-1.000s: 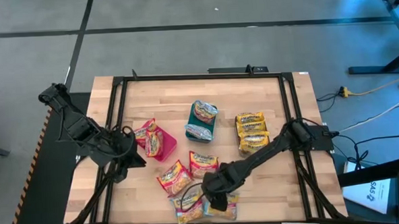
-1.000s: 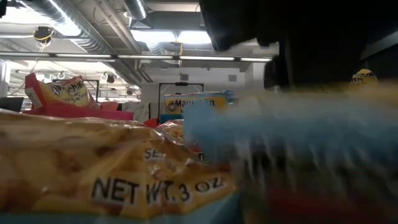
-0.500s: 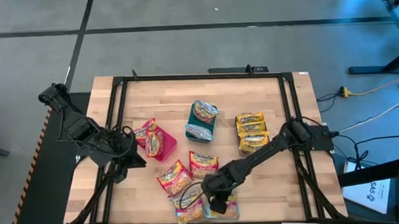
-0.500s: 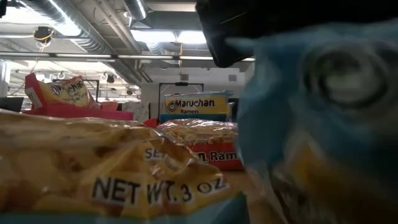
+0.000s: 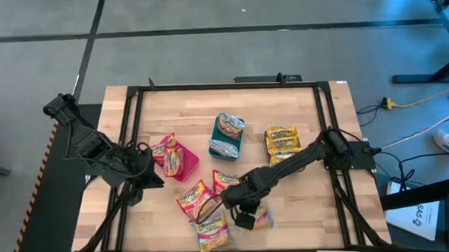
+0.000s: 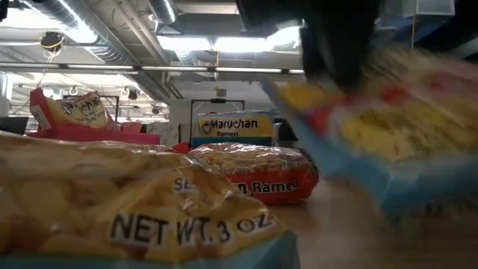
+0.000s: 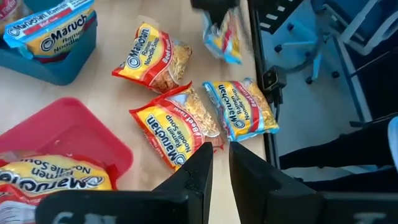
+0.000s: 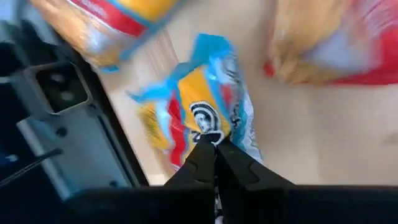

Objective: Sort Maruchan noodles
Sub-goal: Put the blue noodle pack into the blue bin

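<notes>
The right gripper (image 5: 243,213) was pinched tight on the crinkly edge of a light-blue ramen packet (image 8: 202,112), which hung off the butcher-block table (image 5: 304,206) near its front edge. Another blue packet (image 5: 213,230) and two red ones (image 5: 195,196) lay flat beside it. The left gripper (image 7: 220,163) hovered by the pink bin (image 5: 182,161), fingers slightly apart, holding nothing.

Blue packet (image 6: 388,127) blurred, its print unreadable.
</notes>
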{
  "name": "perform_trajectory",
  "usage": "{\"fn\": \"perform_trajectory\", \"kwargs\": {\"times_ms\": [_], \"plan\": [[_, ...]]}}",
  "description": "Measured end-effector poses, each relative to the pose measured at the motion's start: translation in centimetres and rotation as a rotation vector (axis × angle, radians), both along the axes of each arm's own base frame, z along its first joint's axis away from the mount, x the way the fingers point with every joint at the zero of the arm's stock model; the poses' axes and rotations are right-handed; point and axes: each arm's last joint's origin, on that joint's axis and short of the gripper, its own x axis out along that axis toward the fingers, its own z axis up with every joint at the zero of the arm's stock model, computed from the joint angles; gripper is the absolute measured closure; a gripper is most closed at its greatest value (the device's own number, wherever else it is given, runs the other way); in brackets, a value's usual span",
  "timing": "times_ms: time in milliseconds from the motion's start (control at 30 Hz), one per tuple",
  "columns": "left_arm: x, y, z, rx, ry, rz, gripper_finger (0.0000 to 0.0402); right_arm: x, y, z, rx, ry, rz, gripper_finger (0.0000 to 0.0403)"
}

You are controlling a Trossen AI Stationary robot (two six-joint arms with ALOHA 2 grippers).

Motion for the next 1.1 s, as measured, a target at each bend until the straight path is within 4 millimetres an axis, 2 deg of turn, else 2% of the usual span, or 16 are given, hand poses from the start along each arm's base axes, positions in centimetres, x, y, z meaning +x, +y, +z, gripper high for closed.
{"fn": "perform_trajectory", "kwargs": {"times_ms": [133, 267, 367, 467, 600, 767, 867, 967, 1100], "plan": [[0.0, 0.0, -0.1, 0.012, 0.005, -0.004, 0.0355, 0.3, -1.0, 4.8, -0.114, -0.068, 0.021, 0.0402], [0.0, 0.0, -0.1, 0.012, 0.005, -0.004, 0.0355, 0.4, -2.7, 9.2, -0.317, -0.173, -0.027, 0.0402], [0.0, 0.0, -0.1, 0.012, 0.005, -0.004, 0.0355, 0.6, -5.2, 11.5, -0.506, -0.24, -0.112, 0.0402], [0.0, 0.0, -0.1, 0.018, 0.002, -0.008, 0.0355, 1.0, -8.1, 12.7, -0.679, -0.272, -0.177, 0.0402], [0.0, 0.0, -0.1, 0.026, -0.001, -0.014, 0.0355, 1.7, -12.2, 13.0, -0.773, -0.258, -0.213, 0.0403], [0.0, 0.1, -0.1, 0.029, -0.003, -0.009, 0.0355, 3.0, -17.0, 12.6, -0.786, -0.261, -0.24, 0.0403], [0.0, 0.1, -0.1, 0.037, -0.01, 0.003, 0.0355, 3.8, -19.5, 11.7, -0.765, -0.29, -0.261, 0.0403], [0.0, 0.1, -0.1, 0.038, -0.011, 0.005, 0.0355, 4.1, -21.3, 10.1, -0.733, -0.255, -0.267, 0.0403], [0.0, 0.1, -0.1, 0.04, -0.011, 0.006, 0.0355, 4.2, -21.9, 7.3, -0.688, -0.205, -0.265, 0.0403]]}}
